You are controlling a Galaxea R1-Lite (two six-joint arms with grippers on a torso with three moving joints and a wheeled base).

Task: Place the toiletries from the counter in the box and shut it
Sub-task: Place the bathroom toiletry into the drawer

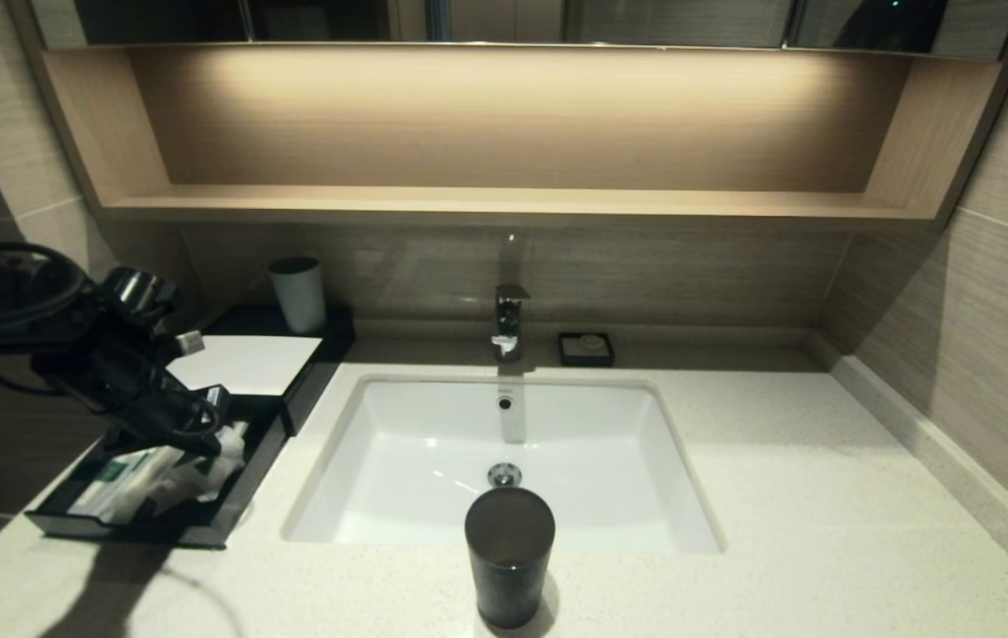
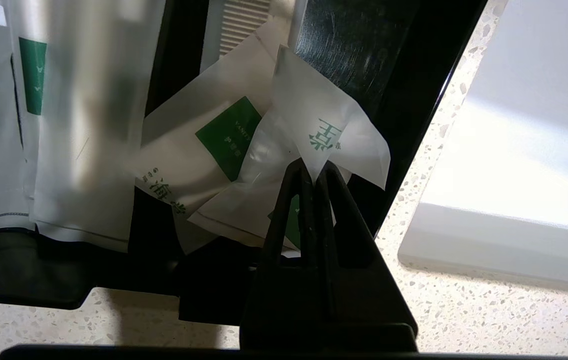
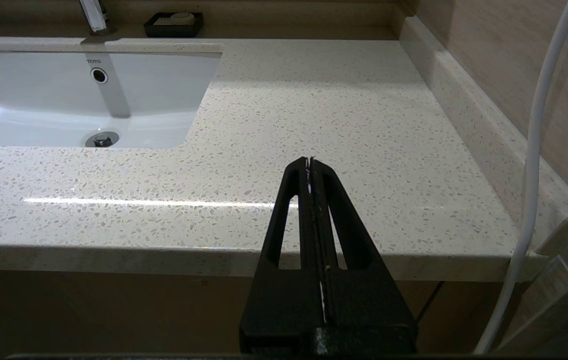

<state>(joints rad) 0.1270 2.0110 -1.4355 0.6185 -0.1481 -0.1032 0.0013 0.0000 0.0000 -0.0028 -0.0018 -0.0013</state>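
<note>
1. Left gripper (image 2: 316, 167) is pinched tight on a corner of a thin white sachet (image 2: 323, 125), hanging over the open drawer of the box (image 1: 242, 483) at the table's (image 1: 823, 496) left end.
2. Several packets with green labels (image 2: 226, 135) already lie in that drawer, some overlapping and propped up at angles.
3. Risk: only a corner of the sachet is held, so it could slip free or flutter sideways on release and land on the drawer wall or on the table rather than inside.
4. Risk: packets standing proud of the drawer may catch under the box's white top panel (image 1: 242, 363) when it is pushed in, and jam it.
5. Right gripper (image 3: 310, 162) is parked off the front edge of the table, fingers pressed together on nothing.
6. Around: a dark tumbler (image 1: 509, 554) stands at the front of the sink (image 1: 433, 461), a pale cup (image 1: 298, 292) sits behind the box, and a soap dish (image 1: 586, 348) lies beside the tap (image 1: 510, 319). None blocks the drawer.
</note>
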